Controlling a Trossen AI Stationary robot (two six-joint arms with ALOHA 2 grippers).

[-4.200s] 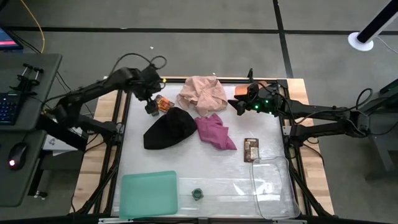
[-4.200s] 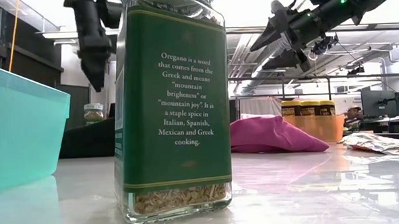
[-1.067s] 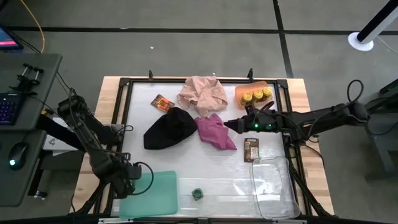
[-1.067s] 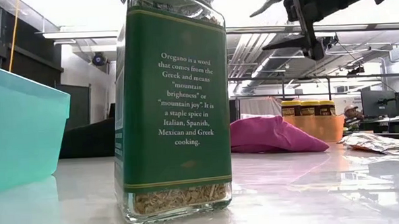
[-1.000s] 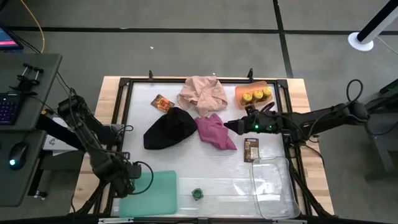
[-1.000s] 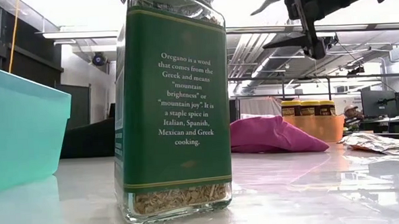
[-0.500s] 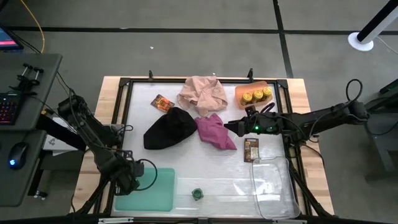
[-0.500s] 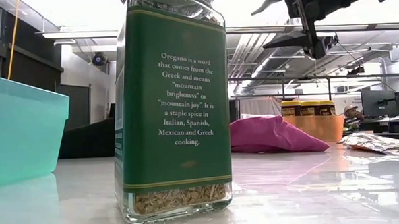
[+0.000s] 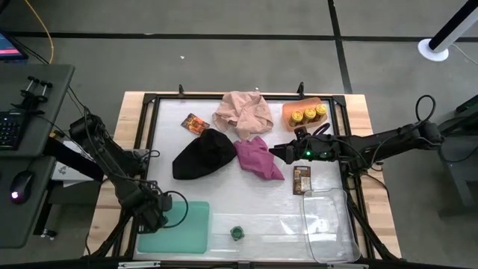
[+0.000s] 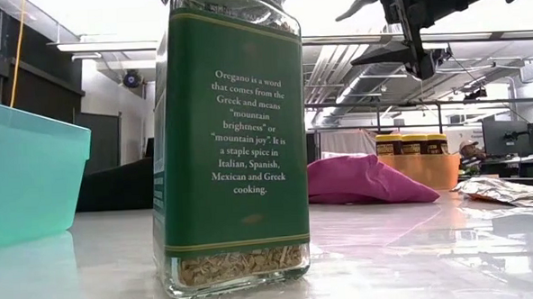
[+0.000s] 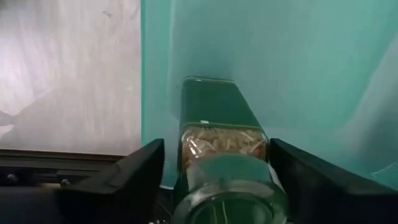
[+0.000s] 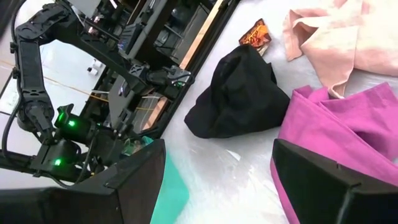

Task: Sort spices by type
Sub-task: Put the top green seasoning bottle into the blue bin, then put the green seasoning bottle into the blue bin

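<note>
My left gripper (image 9: 154, 218) is at the left rim of the green tray (image 9: 183, 232), shut on a green-labelled oregano jar (image 11: 217, 118) that lies over the tray floor. A second green-lidded jar (image 9: 237, 233) stands upright on the table next to the tray and fills the low view (image 10: 230, 142). Three yellow-lidded jars (image 9: 308, 114) stand in the orange tray. One brown packet (image 9: 195, 123) lies flat at the far left, another (image 9: 302, 179) by the clear tray. My right gripper (image 9: 274, 151) is open and empty, above the table beside the magenta cloth (image 9: 258, 158). My left gripper has the jar between its two fingers, at the glass shoulder (image 11: 186, 152) near the lid end. The lid itself is at the picture's bottom edge. The jar lies along the fingers, base pointing away from the wrist, over the green tray (image 11: 280, 50). Whether it rests on the tray, I cannot tell.
A pink cloth (image 9: 243, 112) lies at the far middle, and a black cloth (image 9: 203, 153) lies at the centre beside the magenta one. A clear tray (image 9: 328, 224) stands at the near right. Bare table lies between the green and clear trays, around the standing jar.
The green tray has shifted a little toward the table's left edge, with my left gripper and the jar at its left rim. In the low view its rim sits lower than before. My right gripper has moved toward the near side.
</note>
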